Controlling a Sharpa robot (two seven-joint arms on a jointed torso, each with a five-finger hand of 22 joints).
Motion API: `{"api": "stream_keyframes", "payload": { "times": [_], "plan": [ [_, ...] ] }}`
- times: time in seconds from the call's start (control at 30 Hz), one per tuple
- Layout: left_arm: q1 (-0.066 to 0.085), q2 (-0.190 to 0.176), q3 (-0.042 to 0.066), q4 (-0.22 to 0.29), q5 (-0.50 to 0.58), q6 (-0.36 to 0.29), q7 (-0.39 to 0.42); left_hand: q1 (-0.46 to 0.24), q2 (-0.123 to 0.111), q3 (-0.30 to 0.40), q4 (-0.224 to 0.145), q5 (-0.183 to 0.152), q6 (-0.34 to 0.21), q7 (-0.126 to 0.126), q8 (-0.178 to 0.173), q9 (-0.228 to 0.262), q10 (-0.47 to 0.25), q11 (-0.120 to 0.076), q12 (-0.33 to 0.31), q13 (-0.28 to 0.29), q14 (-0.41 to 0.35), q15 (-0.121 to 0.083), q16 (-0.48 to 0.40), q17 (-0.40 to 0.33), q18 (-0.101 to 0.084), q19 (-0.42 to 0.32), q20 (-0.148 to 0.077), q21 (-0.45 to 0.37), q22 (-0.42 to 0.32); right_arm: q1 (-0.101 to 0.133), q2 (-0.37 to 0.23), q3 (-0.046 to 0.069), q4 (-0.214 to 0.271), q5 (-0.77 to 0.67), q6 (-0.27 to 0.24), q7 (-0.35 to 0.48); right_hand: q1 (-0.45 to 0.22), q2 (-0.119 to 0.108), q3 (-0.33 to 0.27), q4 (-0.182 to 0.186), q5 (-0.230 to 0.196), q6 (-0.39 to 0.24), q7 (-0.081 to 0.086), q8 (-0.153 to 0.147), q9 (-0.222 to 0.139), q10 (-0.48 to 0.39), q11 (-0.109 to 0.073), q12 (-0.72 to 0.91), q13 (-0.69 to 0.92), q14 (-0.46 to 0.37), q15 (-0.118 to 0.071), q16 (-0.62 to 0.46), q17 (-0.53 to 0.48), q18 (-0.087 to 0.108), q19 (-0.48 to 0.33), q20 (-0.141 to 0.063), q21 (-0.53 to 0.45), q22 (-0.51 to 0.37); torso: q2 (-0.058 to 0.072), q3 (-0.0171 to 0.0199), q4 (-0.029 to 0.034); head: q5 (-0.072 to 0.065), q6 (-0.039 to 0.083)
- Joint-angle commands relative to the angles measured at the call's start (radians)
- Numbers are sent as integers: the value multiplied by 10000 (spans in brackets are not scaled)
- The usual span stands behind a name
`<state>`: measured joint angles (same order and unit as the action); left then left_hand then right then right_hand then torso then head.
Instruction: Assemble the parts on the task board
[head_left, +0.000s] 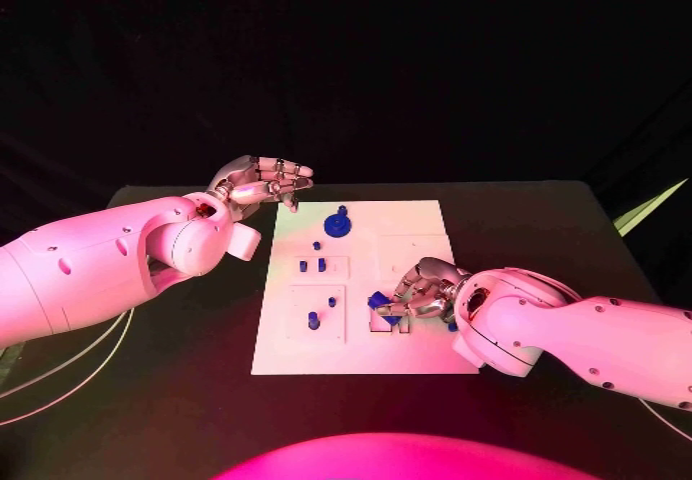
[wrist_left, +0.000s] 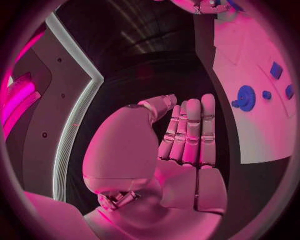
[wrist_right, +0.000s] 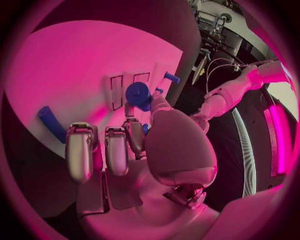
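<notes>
Pinched between thumb and a fingertip (wrist_right: 132, 131) of the right hand (head_left: 418, 291): a blue disc (wrist_right: 137, 93), low over the near right part of the task board (head_left: 418, 225), just beside other small blue parts (head_left: 379, 300) there. Probably light, stiff and smooth plastic, so likely to slip or twist under a loose pinch; best taken by the rim, from opposite sides, leaving the underside free to seat.

Across the board, off its far left corner above the black table (head_left: 548, 220): the left hand (head_left: 267, 185), fingers drawn together and curled, clasping nothing.

From the right wrist, a plain look at the pinch itself, plus a blue rod (wrist_right: 50, 123) lying flat on the board; from the head, the same fingers bunched over the parts and hiding the grasp. From the head and the left wrist, a blue gear (head_left: 339, 222) near the board's far edge, well apart from the working hand.
</notes>
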<state>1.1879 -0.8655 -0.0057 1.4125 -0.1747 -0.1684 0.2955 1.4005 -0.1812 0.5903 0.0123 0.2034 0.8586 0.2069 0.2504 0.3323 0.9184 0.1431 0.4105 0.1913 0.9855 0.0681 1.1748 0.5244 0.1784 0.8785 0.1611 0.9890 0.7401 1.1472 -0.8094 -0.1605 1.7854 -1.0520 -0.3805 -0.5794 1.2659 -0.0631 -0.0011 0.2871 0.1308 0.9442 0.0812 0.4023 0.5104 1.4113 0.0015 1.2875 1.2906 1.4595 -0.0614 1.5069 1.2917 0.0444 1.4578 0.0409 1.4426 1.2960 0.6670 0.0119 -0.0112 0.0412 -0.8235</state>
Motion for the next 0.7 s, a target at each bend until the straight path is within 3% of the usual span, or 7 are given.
{"api": "stream_keyframes", "payload": {
  "times": [0.03, 0.23, 0.3, 0.43, 0.7],
  "plan": [
    [8, 6, 6, 27, 12, 15, 9, -48, 90, -181, 2, 51, -145, -2, 244, -109, -257, 18, 131, 175, -123, 14, -39, -133, 67, -79, 9, -169, -121, -14, 63, 3, -101, -143, 39, -52, -393, 414, -9, 50, 88, 473, -144, 434, 549, 268, -92, 117, 778, 852, -111, 121, 1482, -172, 704, -58, 141, 2018, -4, -3, -14, 6, 3],
    [8, -2, 6, 32, 13, 11, 4, -48, 90, -181, 2, 51, -145, -2, 244, -109, -257, 18, 131, 175, -123, 14, -39, -133, 67, -79, 9, -169, -121, -37, 125, -1, -183, -390, 191, -123, -875, 377, -229, 55, 82, 474, -150, 451, 602, 240, -95, 22, 739, 844, -113, 102, 1449, -159, 683, -58, 83, 1992, -2, 1, -15, -1, 7],
    [8, -6, 6, 31, 13, 7, 3, -48, 90, -181, 2, 51, -145, -2, 244, -109, -257, 18, 131, 175, -123, 14, -39, -133, 67, -79, 9, -169, -121, -45, 129, -2, -165, -454, 274, -128, -1424, 239, -612, 62, 56, 471, -155, 484, 665, 229, -94, -29, 730, 840, -112, 91, 1435, -155, 676, -57, 61, 1988, 0, 3, -14, -3, 9],
    [8, -9, 6, 32, 13, 10, -1, -48, 90, -181, 2, 51, -145, -2, 244, -109, -257, 18, 131, 175, -123, 14, -39, -133, 67, -79, 9, -169, -121, -66, 101, -4, -61, -596, 363, -89, -1892, 208, -1122, 71, 69, 434, -154, 521, 754, 210, -97, -107, 713, 835, -113, 71, 1409, -147, 663, -57, 16, 1975, -6, 0, -10, -6, 12],
    [8, -18, 6, 29, 13, 12, -6, -48, 90, -181, 2, 51, -145, -2, 244, -109, -257, 18, 131, 175, -123, 14, -39, -133, 67, -79, 9, -169, -121, -109, 2, -5, 160, -892, 345, -59, -2503, 173, -1527, 90, 100, 408, -156, 555, 839, 210, -96, -153, 720, 835, -113, 61, 1405, -146, 665, -56, 3, 1982, -7, 8, -23, 4, 24]
  ]
}}
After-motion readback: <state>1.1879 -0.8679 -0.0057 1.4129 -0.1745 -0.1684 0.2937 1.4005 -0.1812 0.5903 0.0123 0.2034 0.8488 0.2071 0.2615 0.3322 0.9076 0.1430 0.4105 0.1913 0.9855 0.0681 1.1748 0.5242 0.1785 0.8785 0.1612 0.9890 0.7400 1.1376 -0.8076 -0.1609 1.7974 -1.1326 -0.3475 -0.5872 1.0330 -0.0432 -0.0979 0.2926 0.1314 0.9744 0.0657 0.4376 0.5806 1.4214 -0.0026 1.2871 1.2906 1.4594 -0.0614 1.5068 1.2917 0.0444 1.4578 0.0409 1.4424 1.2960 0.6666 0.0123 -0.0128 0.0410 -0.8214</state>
